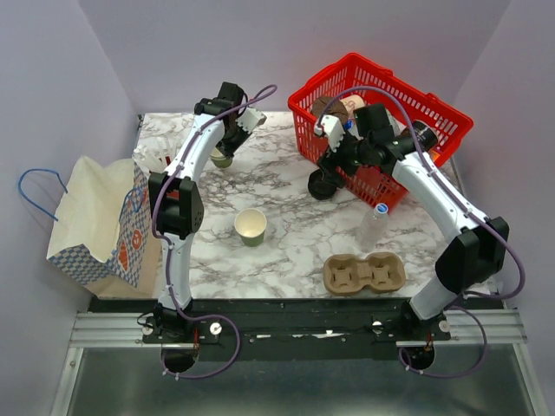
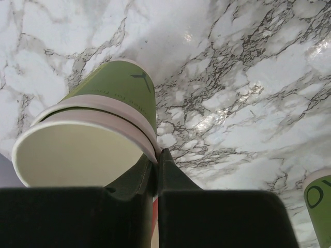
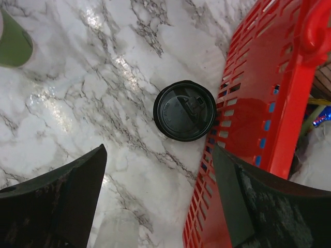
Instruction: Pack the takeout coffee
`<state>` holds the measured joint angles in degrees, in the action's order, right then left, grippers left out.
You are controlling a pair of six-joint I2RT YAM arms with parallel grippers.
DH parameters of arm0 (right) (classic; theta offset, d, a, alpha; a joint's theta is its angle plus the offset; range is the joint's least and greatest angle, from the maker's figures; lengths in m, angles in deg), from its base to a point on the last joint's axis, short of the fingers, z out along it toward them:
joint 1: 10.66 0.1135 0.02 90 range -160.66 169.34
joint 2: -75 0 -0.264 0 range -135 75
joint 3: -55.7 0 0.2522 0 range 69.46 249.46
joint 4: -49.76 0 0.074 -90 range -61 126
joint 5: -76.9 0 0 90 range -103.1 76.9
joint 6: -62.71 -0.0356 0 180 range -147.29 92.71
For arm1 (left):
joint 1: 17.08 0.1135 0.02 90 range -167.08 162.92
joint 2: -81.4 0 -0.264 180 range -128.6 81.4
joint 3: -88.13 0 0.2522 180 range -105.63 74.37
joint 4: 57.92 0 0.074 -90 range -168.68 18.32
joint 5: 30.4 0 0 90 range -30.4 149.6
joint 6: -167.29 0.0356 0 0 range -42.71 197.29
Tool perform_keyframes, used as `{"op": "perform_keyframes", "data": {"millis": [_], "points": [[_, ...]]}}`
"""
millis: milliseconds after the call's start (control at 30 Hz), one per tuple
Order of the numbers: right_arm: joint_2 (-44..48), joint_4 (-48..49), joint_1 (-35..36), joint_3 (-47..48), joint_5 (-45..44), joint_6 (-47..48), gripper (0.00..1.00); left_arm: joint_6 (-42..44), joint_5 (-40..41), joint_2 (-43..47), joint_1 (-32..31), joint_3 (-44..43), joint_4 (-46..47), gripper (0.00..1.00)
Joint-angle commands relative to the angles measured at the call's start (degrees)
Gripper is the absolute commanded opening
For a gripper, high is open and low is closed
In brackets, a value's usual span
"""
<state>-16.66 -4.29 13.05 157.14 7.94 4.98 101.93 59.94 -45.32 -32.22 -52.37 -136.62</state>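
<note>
While the left fingers are pressed together on the rim of an olive-green paper cup, the right fingers stand wide apart and grip nothing. Directly below them is a stack of round black cup lids. It stands on the marble surface, right against the slotted wall of the red basket, so its right side has no free room, but to its left and in front of it the marble is open. In the top view the cup in the left fingers is at the far left part of the surface, well apart from the black lids. This olive-green paper cup is tilted, with its cream inside turned to the wrist camera; I cannot tell whether its base touches the marble. A second open paper cup stands alone near the middle. A cardboard cup carrier lies close to the near edge, with a clear plastic bottle between it and the basket. A paper bag stands beyond the left edge.
</note>
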Motion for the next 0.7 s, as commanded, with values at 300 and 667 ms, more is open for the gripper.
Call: {"op": "perform_keyframes", "data": {"millis": [300, 667], "points": [[-7.7, -8.8, 5.5, 6.7, -1.4, 9.5, 0.79, -2.4, -3.3, 1.0, 0.8, -0.3, -0.1, 0.42], [-17.0, -3.7, 8.1, 13.1, -13.9, -13.8, 0.72, -14.5, -3.2, 17.3, 0.8, 4.1, 6.8, 0.58]]}}
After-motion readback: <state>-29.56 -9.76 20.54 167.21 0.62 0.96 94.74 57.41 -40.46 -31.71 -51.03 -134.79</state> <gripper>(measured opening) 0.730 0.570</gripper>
